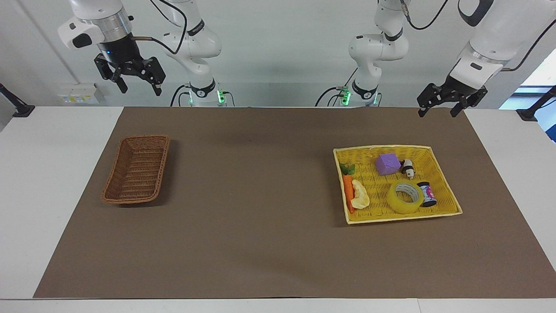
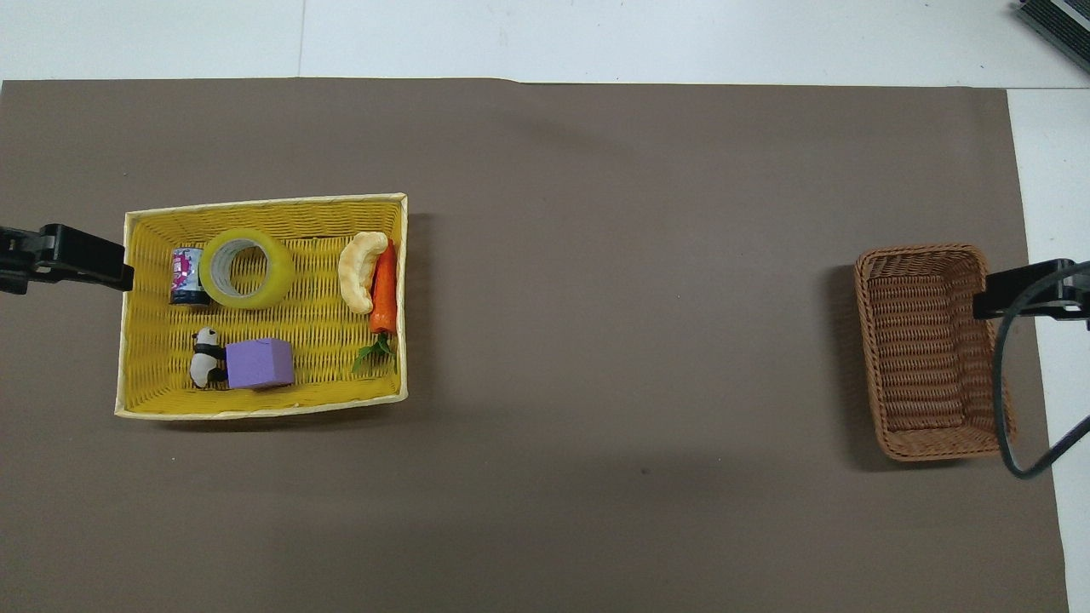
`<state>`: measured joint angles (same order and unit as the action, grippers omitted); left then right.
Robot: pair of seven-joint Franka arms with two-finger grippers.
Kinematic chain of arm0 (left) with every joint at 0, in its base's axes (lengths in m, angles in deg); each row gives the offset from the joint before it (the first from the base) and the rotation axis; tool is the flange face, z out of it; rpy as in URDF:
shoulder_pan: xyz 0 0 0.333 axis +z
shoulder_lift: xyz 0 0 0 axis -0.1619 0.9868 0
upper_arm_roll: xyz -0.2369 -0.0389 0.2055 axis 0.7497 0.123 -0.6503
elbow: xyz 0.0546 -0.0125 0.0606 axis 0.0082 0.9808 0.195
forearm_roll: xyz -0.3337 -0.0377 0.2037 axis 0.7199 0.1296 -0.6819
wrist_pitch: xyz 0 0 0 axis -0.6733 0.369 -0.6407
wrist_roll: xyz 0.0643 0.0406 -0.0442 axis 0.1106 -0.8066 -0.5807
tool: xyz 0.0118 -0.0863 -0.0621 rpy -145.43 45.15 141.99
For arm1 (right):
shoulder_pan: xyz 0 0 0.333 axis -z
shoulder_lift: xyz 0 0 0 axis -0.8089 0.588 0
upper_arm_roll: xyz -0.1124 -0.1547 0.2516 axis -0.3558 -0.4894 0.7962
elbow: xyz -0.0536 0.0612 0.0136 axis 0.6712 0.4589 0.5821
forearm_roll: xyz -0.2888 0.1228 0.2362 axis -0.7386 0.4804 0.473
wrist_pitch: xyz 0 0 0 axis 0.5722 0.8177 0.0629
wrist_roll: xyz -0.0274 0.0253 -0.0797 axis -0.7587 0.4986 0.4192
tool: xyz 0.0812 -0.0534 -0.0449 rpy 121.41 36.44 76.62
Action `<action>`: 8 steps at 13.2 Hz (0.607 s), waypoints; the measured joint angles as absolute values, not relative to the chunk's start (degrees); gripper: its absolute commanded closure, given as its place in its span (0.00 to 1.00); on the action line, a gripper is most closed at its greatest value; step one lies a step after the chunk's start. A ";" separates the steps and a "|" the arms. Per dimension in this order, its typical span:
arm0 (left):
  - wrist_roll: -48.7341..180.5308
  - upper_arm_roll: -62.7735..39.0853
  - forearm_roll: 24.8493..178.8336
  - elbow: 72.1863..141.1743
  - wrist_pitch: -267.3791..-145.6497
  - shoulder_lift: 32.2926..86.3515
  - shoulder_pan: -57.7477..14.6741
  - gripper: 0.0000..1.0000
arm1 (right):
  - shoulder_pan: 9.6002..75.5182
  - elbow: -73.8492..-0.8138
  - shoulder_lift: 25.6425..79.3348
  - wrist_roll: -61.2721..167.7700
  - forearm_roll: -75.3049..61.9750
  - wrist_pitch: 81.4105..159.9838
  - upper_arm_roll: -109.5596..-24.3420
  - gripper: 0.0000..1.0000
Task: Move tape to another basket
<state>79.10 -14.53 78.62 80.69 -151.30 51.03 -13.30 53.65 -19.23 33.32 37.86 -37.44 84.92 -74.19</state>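
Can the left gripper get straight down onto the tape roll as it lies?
Probably yes. The left gripper hangs open and empty above the table; the tape roll lies flat, uncovered, in the yellow tray basket, though the small can touches it.

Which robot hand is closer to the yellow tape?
The left one. The left gripper hangs open in the air at the tape's end of the table, by the yellow tray. The right gripper waits open, up above the wicker basket's end.
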 measured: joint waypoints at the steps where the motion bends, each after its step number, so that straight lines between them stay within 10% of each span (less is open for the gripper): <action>1: 79.81 -14.56 78.50 80.57 -151.21 51.03 -13.30 0.00 | 53.65 -19.23 33.32 37.86 -37.44 84.92 -74.19 0.00; 8: 81.96 -14.87 78.00 80.18 -150.94 51.01 -13.29 0.00 | 53.66 -19.23 33.32 37.86 -37.44 84.92 -74.19 0.00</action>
